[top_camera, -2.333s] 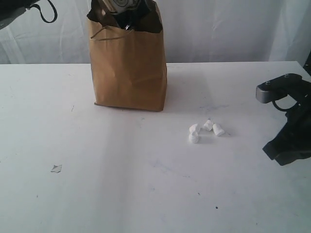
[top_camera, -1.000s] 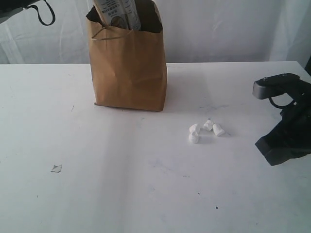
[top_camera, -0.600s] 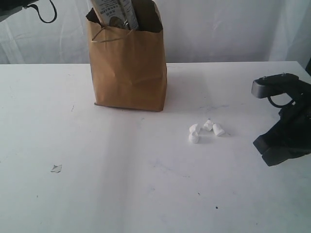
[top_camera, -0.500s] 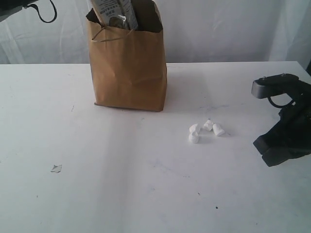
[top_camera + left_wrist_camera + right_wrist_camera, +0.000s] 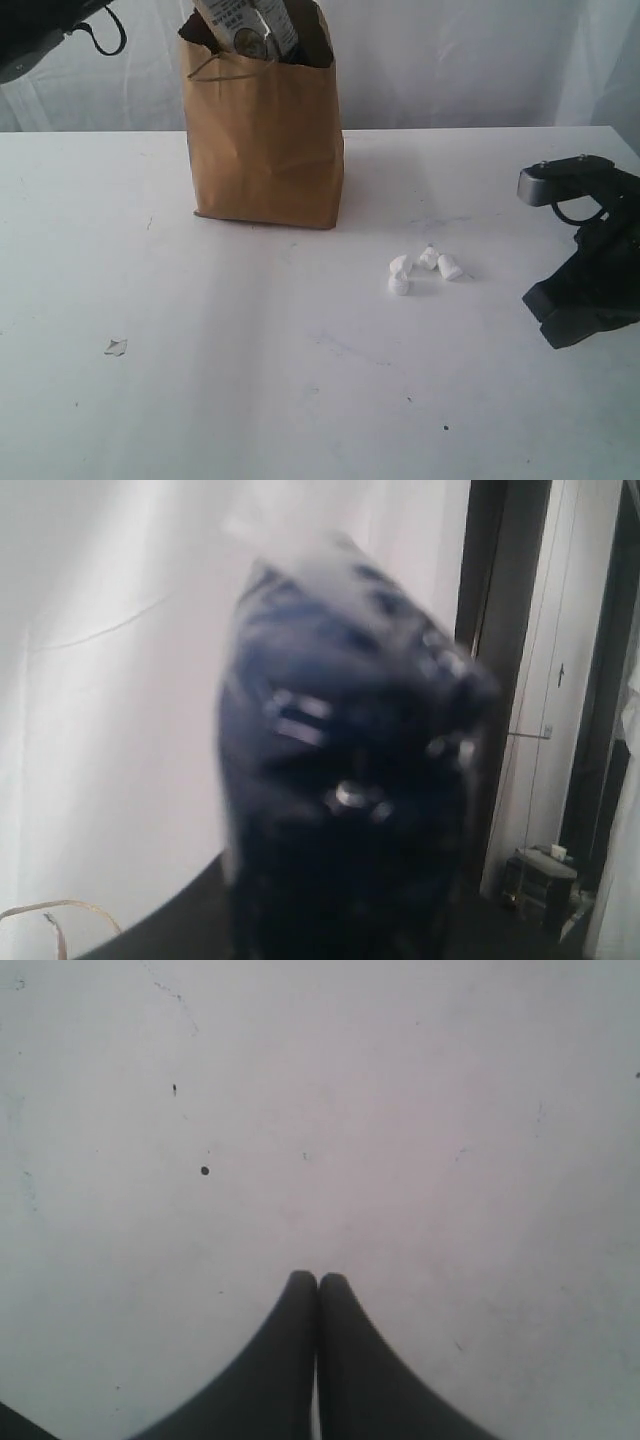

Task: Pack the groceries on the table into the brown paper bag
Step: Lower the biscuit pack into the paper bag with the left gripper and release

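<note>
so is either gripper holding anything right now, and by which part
Right gripper is shut on nothing. Left gripper is holding the dark-blue packet, by which part cannot be told: it fills its blurred wrist view, but no fingers show on it.

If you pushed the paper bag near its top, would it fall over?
It might tip rather than slide: the bag stands upright and is taller than it is wide. Its paper walls look creased, so they would likely dent under a push. The packet pokes out of the top, which may make it a bit top-heavy.
</note>
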Action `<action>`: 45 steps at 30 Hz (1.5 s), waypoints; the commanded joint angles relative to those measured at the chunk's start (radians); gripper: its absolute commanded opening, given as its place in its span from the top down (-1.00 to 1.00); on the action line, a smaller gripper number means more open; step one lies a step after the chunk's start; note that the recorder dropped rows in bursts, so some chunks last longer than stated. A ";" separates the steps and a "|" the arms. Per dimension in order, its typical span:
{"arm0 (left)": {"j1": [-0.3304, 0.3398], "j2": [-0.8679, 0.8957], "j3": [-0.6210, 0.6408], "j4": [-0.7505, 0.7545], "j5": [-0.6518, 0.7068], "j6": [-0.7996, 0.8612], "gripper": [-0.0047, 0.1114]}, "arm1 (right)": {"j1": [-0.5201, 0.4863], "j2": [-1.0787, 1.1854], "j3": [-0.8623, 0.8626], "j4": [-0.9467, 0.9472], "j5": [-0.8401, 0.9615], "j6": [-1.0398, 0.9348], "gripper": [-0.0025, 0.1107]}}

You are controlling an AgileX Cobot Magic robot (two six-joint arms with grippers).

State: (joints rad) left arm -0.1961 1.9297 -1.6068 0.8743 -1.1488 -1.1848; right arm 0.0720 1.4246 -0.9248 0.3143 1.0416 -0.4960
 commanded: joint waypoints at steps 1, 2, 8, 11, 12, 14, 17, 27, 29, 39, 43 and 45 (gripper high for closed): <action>-0.006 0.003 -0.006 -0.115 -0.072 -0.001 0.91 | -0.003 -0.002 0.005 0.004 0.026 0.004 0.96; -0.006 0.003 -0.006 -0.103 -0.072 0.012 0.91 | -0.003 -0.002 0.005 0.004 0.026 0.004 0.96; -0.006 0.003 -0.006 -0.044 -0.059 0.014 0.91 | -0.003 -0.002 0.005 0.006 0.025 0.004 0.96; -0.006 0.003 -0.006 -0.021 -0.033 0.014 0.91 | -0.003 -0.002 0.005 0.006 0.025 0.004 0.96; -0.006 0.003 -0.006 -0.021 -0.031 0.014 0.92 | -0.003 -0.002 0.005 0.006 0.025 0.004 0.96; -0.006 0.003 -0.006 -0.053 -0.041 0.014 0.92 | -0.003 -0.002 0.005 0.006 0.025 0.004 0.96; -0.006 0.003 -0.006 -0.103 -0.065 0.014 0.92 | -0.003 -0.002 0.005 0.010 0.025 0.004 0.96; -0.004 0.032 -0.006 -0.105 -0.072 -0.004 0.92 | -0.003 -0.002 0.007 0.010 0.035 0.004 0.96; 0.003 0.044 -0.006 -0.107 -0.072 -0.004 0.92 | -0.003 -0.002 0.007 0.010 0.035 0.004 0.96; 0.021 0.055 -0.006 -0.226 -0.072 0.035 0.92 | -0.003 -0.002 0.007 0.010 0.033 0.004 0.96; 0.021 0.055 -0.026 -0.233 -0.072 0.032 0.92 | -0.003 -0.002 0.007 0.010 0.033 0.004 0.96; 0.021 0.055 -0.034 -0.225 -0.072 0.032 0.92 | -0.003 -0.002 0.007 0.010 0.033 0.004 0.96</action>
State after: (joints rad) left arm -0.1753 2.0051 -1.6162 0.6827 -1.1610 -1.1515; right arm 0.0720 1.4246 -0.9248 0.3203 1.0733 -0.4960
